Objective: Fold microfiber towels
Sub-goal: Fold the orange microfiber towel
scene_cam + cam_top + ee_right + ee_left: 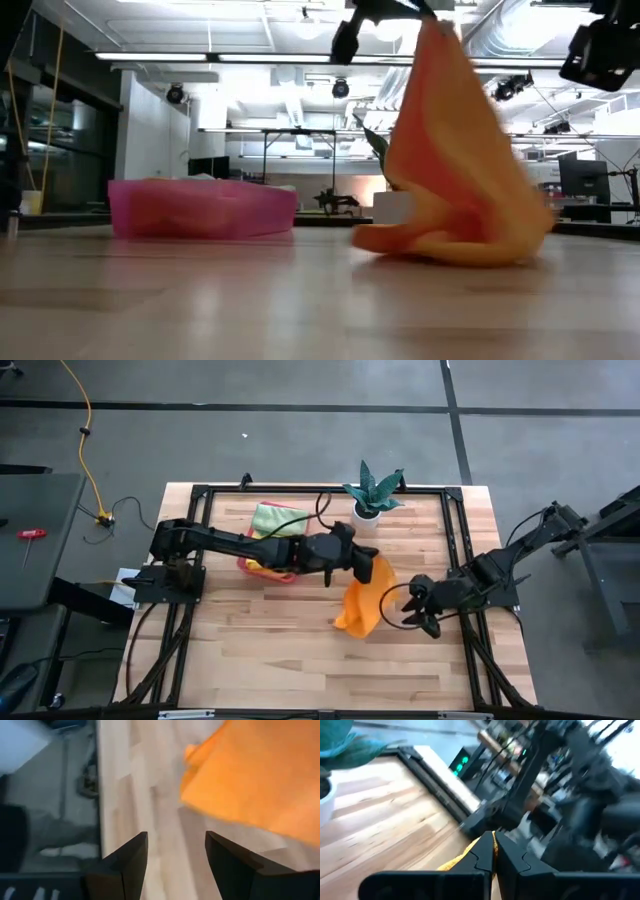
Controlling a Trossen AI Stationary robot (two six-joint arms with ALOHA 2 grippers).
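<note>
An orange towel (364,598) hangs from my left gripper (372,563), which is shut on its top; its lower end is bunched on the table (450,245). My right gripper (418,610) is open and empty, just right of the towel, above the table. The orange cloth fills the far part of the right wrist view (250,780). Other towels, light green (272,518) and yellow, lie in the pink tray (262,568). My left gripper pinches the orange towel's top end (479,849) between its two shut fingers, which reach out level toward the table's right. The towel hangs below the fingers in a cone, and its lower end (352,622) rests on the table.
A potted plant in a white pot (368,500) stands at the far edge behind the towel. The pink tray (200,208) sits left of centre under the left arm. A black metal frame (455,550) rims the table. Bare wood lies toward the near edge.
</note>
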